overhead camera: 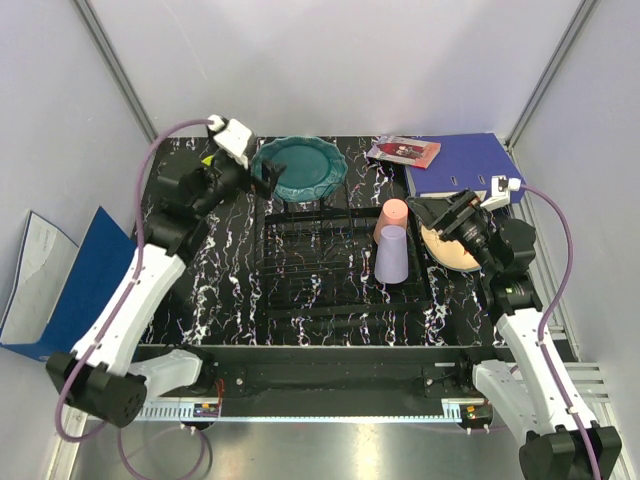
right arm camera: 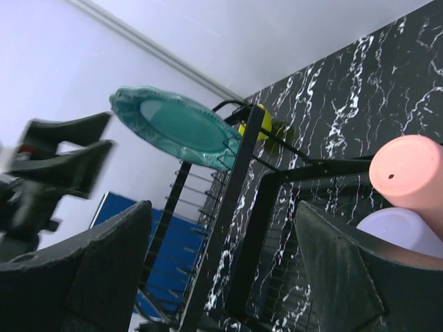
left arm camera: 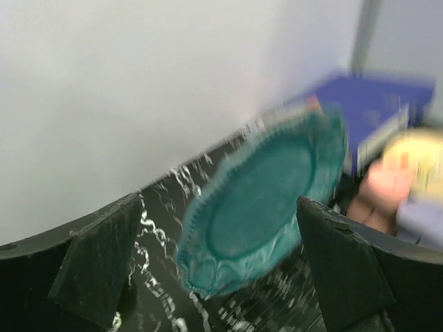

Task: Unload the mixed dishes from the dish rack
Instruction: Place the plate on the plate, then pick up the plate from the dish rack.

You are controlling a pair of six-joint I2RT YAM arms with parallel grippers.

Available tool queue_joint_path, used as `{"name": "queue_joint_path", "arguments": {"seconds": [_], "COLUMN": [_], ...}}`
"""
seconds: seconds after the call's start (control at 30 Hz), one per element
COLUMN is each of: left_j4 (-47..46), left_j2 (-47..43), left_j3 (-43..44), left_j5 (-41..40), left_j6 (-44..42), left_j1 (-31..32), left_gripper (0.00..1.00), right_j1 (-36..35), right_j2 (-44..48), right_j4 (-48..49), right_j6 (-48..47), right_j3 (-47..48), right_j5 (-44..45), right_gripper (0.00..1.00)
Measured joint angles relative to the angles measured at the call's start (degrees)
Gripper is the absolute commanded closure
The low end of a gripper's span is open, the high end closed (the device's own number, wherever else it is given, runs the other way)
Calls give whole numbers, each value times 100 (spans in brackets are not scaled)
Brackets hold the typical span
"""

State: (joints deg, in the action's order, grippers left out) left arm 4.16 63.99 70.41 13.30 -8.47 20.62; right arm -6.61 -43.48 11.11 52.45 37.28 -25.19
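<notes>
The black wire dish rack (overhead camera: 330, 265) stands mid-table. The teal scalloped plate (overhead camera: 300, 168) stands upright at its back edge. My left gripper (overhead camera: 263, 180) is open just left of that plate, which shows blurred ahead between the fingers in the left wrist view (left arm camera: 266, 200). The pink cup (overhead camera: 393, 218) and the lavender cup (overhead camera: 391, 256) stand upside down at the rack's right side. My right gripper (overhead camera: 436, 216) is open and empty, above the cream-orange plate (overhead camera: 455, 250). A bit of the yellow bowl (right arm camera: 264, 123) shows left of the rack. The white plate is out of view.
A blue binder (overhead camera: 460, 165) and a small red-patterned booklet (overhead camera: 403, 151) lie at the back right. A blue folder (overhead camera: 70, 280) leans outside the table's left edge. Grey walls enclose the table on three sides.
</notes>
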Motion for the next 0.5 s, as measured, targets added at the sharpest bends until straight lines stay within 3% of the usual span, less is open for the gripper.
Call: {"name": "queue_joint_path", "arguments": {"seconds": [0.1,0.27,0.37,0.4,0.5], "left_j4": [-214,-949,-1508,-1672,-2107], "left_j2": [286,645,807,844,949], "left_j3": [-505,-848,-920,-968,-1137], "left_j5": [1132,2286,2728,2846,3117], "left_j6": [-487,-411,-236,-177,-11], "left_j1": [-479,-1038,-1073,-1082,-1106], "left_gripper": [1,6,19,29,44], "right_j1": [-4,-66,-168,-181,-203], "right_j2": [46,173,192,192,190], "right_j4": [-28,-79,-79,-79,-42], "right_j6": [-61,-210,-286,-297,-313], "right_j3": [0,0,0,0,-37], "right_j5": [-168,-291,-289,-289,-280], "right_gripper": [9,8,8,8,8]}}
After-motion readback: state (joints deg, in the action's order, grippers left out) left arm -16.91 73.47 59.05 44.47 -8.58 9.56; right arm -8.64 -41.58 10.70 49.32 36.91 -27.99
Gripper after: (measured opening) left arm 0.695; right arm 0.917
